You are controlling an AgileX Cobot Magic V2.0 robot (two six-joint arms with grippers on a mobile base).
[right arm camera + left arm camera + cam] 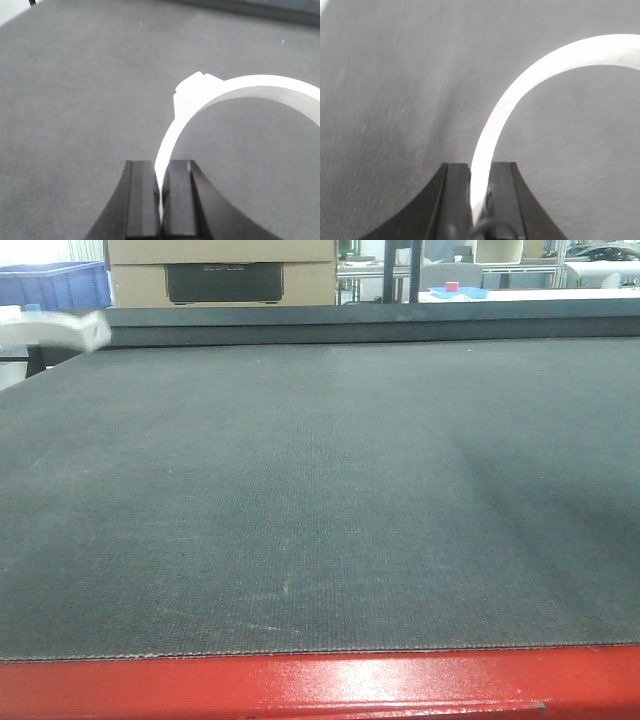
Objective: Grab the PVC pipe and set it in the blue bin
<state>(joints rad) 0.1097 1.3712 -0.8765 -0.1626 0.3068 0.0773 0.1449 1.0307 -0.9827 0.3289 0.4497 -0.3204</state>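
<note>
Table [320,490] covered in dark grey matting is filling the front view, a red strip [300,685] running along its near edge. Cardboard box [220,270] is standing beyond the far edge, and blue bin [55,285] is sitting past the far left corner. White curved PVC pipe [520,95] is arching over the matting, its thin wall being clenched by left gripper [479,172]. Second PVC pipe piece [250,90], bearing a small lug, is being pinched likewise by right gripper [160,170].

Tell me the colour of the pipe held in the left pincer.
White. The pipe shows best in the left wrist view.
</note>
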